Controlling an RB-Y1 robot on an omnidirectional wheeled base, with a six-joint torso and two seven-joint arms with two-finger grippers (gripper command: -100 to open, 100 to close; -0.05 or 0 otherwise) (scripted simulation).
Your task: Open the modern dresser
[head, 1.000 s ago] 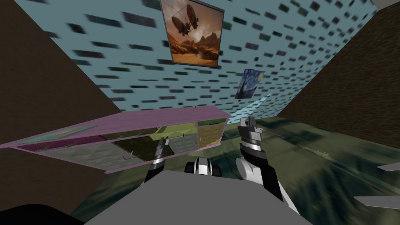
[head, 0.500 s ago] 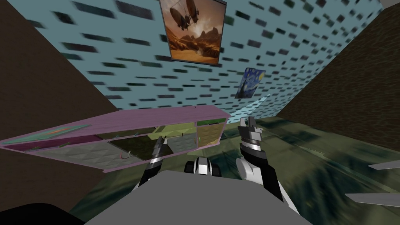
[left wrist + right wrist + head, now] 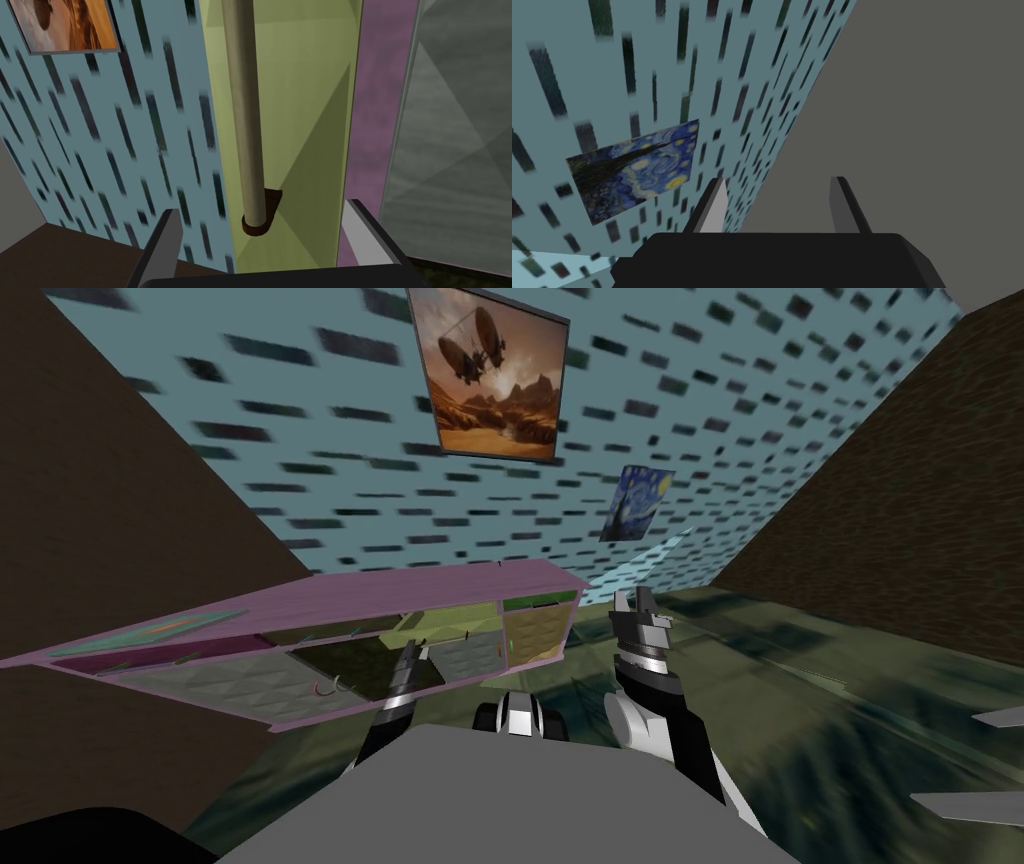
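Blue-patterned wall (image 3: 300, 438) behind. Pink-framed dresser (image 3: 420, 588): set directly ahead of left gripper (image 3: 262, 207). Handle bar (image 3: 245, 125) on yellow-green panel (image 3: 310, 100) is flanked by wide-spread fingers, ungripped. Grasp and pull judged outstanding. Right gripper (image 3: 778, 180): spread, held alongside.

Left gripper (image 3: 416, 651) at pink dresser (image 3: 430, 588) front; right gripper (image 3: 636, 606) alongside.

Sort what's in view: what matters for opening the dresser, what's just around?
Job: pink-framed dresser; its yellow-green front; the bar handle; left gripper, open, lined up on the handle.
Just around: airship picture; starry-sky picture; right gripper, open, holding nothing.
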